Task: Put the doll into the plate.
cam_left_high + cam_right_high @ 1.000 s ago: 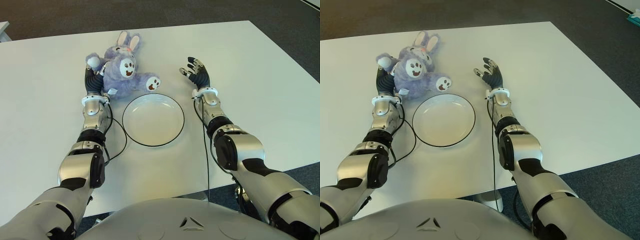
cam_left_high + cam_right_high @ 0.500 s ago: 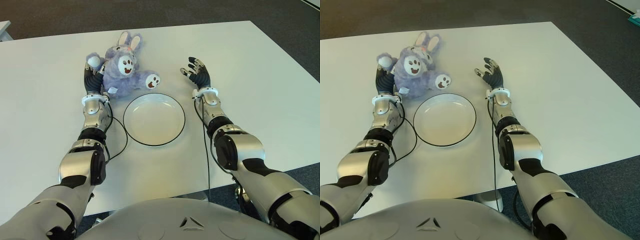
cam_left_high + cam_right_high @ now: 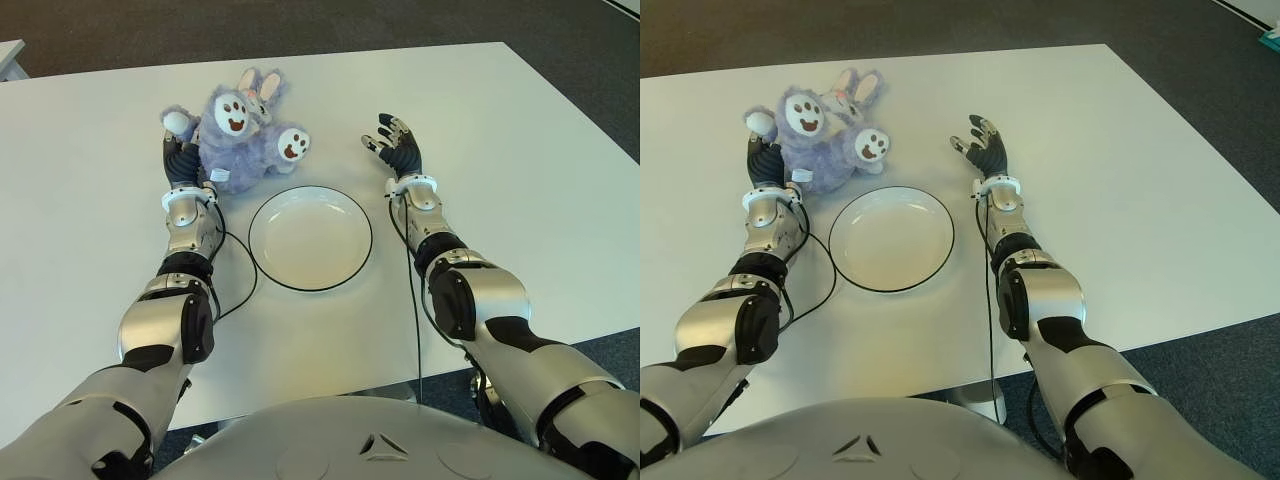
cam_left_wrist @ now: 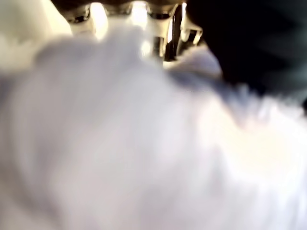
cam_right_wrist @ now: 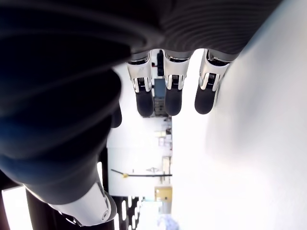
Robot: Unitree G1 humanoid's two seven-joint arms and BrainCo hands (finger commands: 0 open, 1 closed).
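The doll, a fluffy lavender plush rabbit with white paw pads and a white face (image 3: 240, 140), is held in the robot's left hand (image 3: 182, 160), whose dark fingers close on its body from the left; the left wrist view is filled with pale fur pressed close against the fingers. Whether the rabbit is lifted or touches the table cannot be told. Its lower paw sits just beyond the far-left rim of the round white plate with a thin dark edge (image 3: 310, 238), and the plate itself holds nothing.

The right hand (image 3: 397, 148) shows to the right of the plate and a little beyond it, palm inward, with its fingers (image 5: 172, 96) spread and gripping nothing.

The white rectangular table (image 3: 520, 150) has broad bare room on the right, between the right arm and the right edge, and on the far left beyond the left arm. The rabbit's ears lie near the far edge, where dark carpet (image 3: 330, 20) begins. The near edge runs just in front of the robot's torso. A thin black cable (image 3: 236, 280) loops on the table between the left forearm and the plate.

Count: one doll, one plate, two hands, one table.
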